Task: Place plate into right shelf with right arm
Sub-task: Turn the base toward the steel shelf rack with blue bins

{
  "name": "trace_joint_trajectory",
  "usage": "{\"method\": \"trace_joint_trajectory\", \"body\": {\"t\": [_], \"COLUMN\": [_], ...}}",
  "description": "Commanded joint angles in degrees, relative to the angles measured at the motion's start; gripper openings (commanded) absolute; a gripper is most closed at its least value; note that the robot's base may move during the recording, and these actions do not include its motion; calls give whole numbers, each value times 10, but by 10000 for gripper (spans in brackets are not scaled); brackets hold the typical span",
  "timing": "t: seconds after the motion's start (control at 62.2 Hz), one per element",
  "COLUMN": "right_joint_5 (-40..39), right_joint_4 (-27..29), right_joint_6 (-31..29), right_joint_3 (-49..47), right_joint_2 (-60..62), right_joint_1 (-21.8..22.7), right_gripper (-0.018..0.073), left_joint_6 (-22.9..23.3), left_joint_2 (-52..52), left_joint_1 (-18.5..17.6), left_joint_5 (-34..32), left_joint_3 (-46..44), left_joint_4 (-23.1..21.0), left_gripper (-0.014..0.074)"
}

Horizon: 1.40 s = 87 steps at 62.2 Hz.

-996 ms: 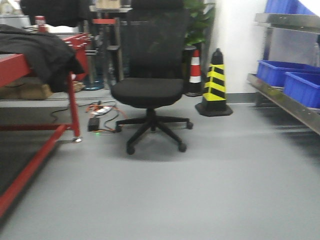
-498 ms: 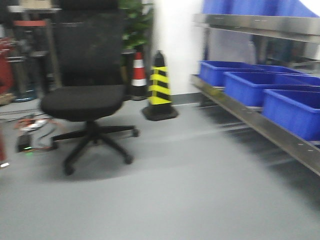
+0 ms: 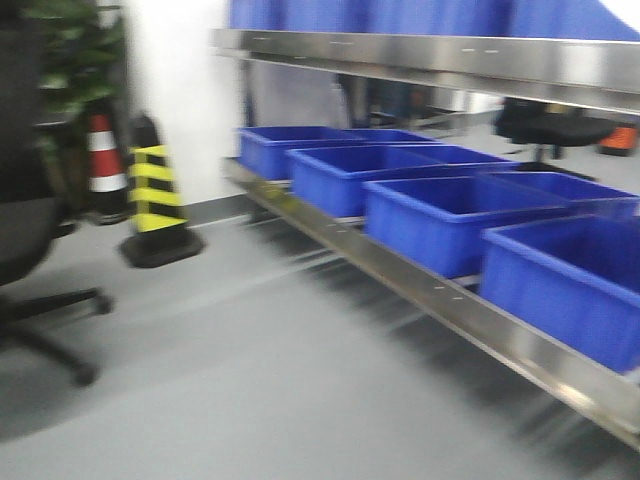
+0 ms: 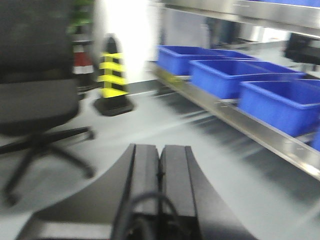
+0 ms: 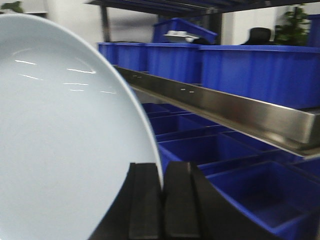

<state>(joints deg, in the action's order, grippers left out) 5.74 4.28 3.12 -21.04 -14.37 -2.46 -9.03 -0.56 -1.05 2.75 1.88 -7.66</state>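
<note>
Right wrist-mounted view is half filled by the glossy white round plate (image 5: 65, 140), which stands on edge with its rim pinched between the dark fingers of the right claw (image 5: 161, 172). That claw is clamped on it. Past the plate runs the shiny stainless-steel shelf (image 5: 225, 112). One beam crosses the picture, with blue plastic bins (image 5: 260, 70) standing above it and more below it.

From the exterior front-facing view the same shelf (image 3: 430, 290) stretches along the right side, its lower level packed with bins (image 3: 440, 215) almost edge to edge. A yellow-and-black striped cone (image 3: 155, 195) and a black office chair (image 3: 30, 250) stand on the left. All the views are blurred. The left claw (image 4: 160, 152) has its fingers pressed together on nothing, above the grey floor (image 4: 150, 125).

The plate is not yet over the shelf, so the step in hand is probably the approach. To do it well, the right arm should carry the plate slowly, since only a thin edge grip holds it. The plate should be tipped flat before it passes the beam's front lip and aimed at an open bin or a bare stretch. The claw should let go only once the plate is resting on something.
</note>
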Motion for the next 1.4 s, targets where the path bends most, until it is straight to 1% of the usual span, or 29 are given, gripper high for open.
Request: {"method": "trace_joint_trajectory", "body": {"t": [0.0, 1.382], "right_joint_5": [-57, -57], "right_joint_4": [4, 4], "right_joint_6": [-4, -4], "right_joint_3": [-16, -16], "right_joint_2": [-4, -4], "right_joint_1": [4, 4], "right_gripper": [51, 51], "left_joint_6": [4, 4], "left_joint_2": [-6, -6], "left_joint_1": [-1, -1], "left_joint_5": [-52, -52], "left_joint_3": [6, 6], "left_joint_4": [-5, -5], "left_gripper": [-128, -128]}}
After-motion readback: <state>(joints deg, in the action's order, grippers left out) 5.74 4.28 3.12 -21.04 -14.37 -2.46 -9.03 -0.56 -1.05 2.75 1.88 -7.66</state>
